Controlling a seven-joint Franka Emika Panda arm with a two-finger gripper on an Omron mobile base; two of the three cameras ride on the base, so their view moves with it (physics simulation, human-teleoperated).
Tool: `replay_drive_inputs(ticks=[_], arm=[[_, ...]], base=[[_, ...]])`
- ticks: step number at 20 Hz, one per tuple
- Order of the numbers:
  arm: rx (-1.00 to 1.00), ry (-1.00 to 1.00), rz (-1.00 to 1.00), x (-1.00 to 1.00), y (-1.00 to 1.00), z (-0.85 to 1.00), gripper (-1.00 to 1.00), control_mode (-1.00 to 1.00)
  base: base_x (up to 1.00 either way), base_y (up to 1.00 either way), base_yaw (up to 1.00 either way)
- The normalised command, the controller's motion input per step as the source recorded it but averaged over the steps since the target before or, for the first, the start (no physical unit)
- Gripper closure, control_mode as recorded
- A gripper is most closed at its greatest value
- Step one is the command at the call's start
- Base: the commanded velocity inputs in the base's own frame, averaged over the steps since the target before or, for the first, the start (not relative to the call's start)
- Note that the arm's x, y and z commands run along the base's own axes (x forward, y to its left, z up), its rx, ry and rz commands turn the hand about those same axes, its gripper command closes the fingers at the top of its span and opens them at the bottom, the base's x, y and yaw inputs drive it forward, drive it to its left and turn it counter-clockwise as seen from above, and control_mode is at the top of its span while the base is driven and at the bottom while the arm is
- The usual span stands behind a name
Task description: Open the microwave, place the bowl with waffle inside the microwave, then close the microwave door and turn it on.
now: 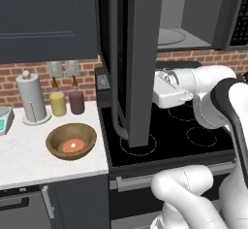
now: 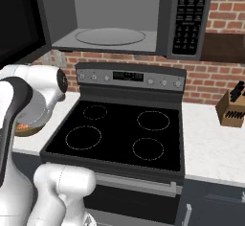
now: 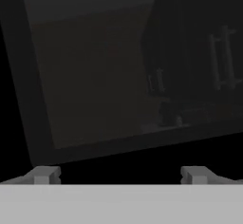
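The microwave (image 2: 110, 28) hangs over the stove with its light grey interior exposed and its button panel (image 2: 190, 16) at the right. The microwave door (image 1: 138, 53) stands swung out to the left, its curved handle bar (image 1: 118, 121) hanging low. My gripper (image 3: 121, 174) is open, fingertips wide apart with nothing between them, and faces the door's dark glass (image 3: 118, 76) at close range. In the left base view my hand sits just right of the door's edge. The brown bowl (image 1: 71, 140) rests on the white counter left of the stove, with the waffle (image 1: 73, 145) inside it.
A black stove (image 2: 119, 134) lies below the microwave. A paper towel roll (image 1: 31, 99), a yellow canister (image 1: 58, 104) and a maroon canister (image 1: 76, 102) stand against the brick wall behind the bowl. A knife block (image 2: 232, 107) sits on the right counter.
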Motion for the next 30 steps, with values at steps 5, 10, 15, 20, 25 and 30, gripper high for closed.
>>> replay_drive_inputs(ticks=[5, 10, 15, 20, 25, 30], arm=[[-0.03, -0.04, 0.0, -0.12, 0.21, 0.15, -1.0, -1.0], [0.0, -0.05, 0.0, -0.56, -0.5, 0.09, -1.0, -1.0], [0.0, 0.0, 0.0, -0.32, -0.5, -0.22, -1.0, -1.0], [0.02, 0.12, 0.0, 0.0, -0.18, -0.37, -1.0, -1.0], [0.13, 0.47, -0.12, 0.02, 0.0, -0.32, -1.0, -1.0], [0.1, 0.54, -0.23, 0.23, 0.15, -0.68, -1.0, -1.0]], base=[[0.0, 0.0, 0.0], [0.0, 0.0, 0.0], [0.0, 0.0, 0.0], [0.0, 0.0, 0.0], [0.0, 0.0, 0.0], [0.0, 0.0, 0.0]])
